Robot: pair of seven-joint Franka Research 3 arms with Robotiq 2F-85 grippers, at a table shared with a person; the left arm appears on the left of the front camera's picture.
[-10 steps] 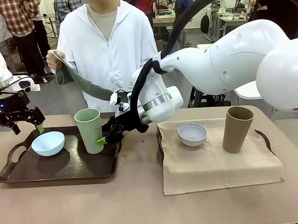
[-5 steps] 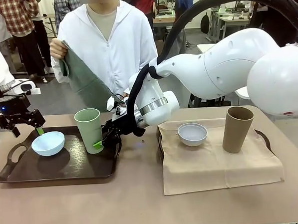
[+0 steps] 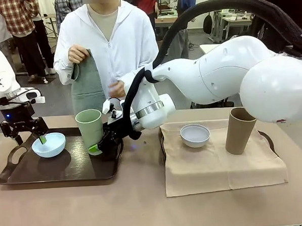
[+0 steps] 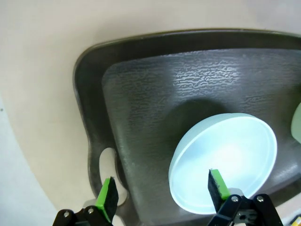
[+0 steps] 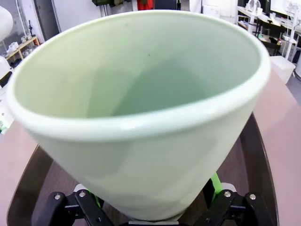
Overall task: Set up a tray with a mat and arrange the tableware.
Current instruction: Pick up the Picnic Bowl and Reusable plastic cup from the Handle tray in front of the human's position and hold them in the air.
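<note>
Tall pale green tumbler [image 3: 89,127], plain and smooth, standing on the dark tray [image 3: 58,171], right gripper [image 3: 99,145] wide open around its bottom, round light blue bowl [image 3: 49,144] nearby, left gripper [image 3: 31,138] open over its edge, white bowl [image 3: 194,135] and tan tumbler [image 3: 240,129] on the beige mat [image 3: 220,170]

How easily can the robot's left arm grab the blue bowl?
Probably yes, easily: its open end effector hangs right over the light blue bowl's rim on the dark tray, nothing between.
</note>
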